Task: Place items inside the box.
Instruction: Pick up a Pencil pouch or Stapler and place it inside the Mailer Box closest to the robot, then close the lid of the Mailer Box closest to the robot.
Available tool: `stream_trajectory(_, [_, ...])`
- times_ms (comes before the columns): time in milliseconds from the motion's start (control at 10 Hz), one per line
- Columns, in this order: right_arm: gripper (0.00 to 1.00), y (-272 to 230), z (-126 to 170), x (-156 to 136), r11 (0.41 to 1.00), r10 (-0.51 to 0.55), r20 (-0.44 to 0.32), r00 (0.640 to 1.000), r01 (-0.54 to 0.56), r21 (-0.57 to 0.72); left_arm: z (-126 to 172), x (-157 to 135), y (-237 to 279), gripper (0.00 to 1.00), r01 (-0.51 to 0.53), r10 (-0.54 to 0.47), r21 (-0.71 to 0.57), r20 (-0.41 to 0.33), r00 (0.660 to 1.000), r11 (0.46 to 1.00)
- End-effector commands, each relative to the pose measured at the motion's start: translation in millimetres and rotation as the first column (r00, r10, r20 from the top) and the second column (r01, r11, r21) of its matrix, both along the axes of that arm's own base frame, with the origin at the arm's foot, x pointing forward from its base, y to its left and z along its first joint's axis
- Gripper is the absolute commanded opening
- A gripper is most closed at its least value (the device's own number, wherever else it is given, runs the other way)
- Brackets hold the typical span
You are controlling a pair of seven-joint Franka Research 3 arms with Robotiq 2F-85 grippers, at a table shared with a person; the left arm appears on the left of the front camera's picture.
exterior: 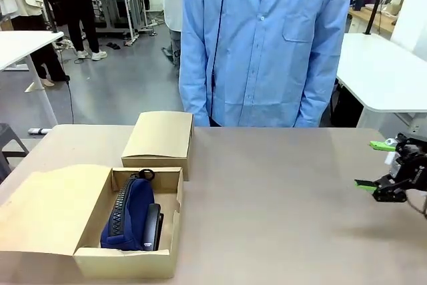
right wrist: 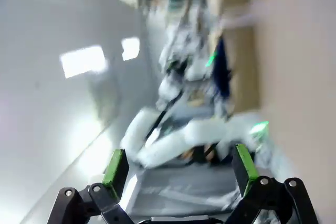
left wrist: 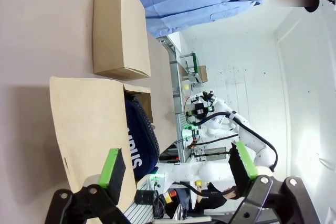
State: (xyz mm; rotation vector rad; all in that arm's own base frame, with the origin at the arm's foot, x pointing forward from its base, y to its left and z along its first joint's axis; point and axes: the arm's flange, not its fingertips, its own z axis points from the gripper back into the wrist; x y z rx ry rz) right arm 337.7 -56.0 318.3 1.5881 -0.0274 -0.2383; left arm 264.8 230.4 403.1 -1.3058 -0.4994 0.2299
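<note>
On the worktop [exterior: 280,205] stands an open cardboard box [exterior: 130,261] at the near left, with its flap [exterior: 50,208] folded out to the left. Inside the box lies the navy pouch [exterior: 130,215], and a black item [exterior: 154,226] lies just beside it, touching its right side; I cannot tell what this item is. A second cardboard box [exterior: 160,139], closed, stands just behind the open one. A person in a light blue shirt [exterior: 267,45] stands at the far side of the worktop.

The right gripper [exterior: 375,165] hangs at the right edge, above the worktop, with its jaws wide apart and nothing between them. The left gripper [left wrist: 178,166] is also released and holds nothing; beyond it the left wrist view shows the flap and the navy pouch in the box.
</note>
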Motion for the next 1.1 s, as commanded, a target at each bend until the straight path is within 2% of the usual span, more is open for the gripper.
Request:
stream_trajectory(0, [1.00,17.6,-7.2,-11.4,0.989,0.116,-0.047,0.992,-0.111,0.100,0.3,-1.5,-0.8,1.00,0.005,-0.005,-0.005,0.018,1.000,1.000])
stream_trajectory(900, [1.00,17.6,-7.2,-11.4,0.989,0.116,-0.047,0.992,-0.111,0.100,0.3,-1.5,-0.8,1.00,0.005,-0.005,-0.005,0.018,1.000,1.000])
stream_trajectory(1000, [1.00,17.6,-7.2,-11.4,0.989,0.116,-0.047,0.992,-0.111,0.100,-0.1,0.0,0.0,1.00,0.000,0.000,0.000,0.000,1.000,1.000])
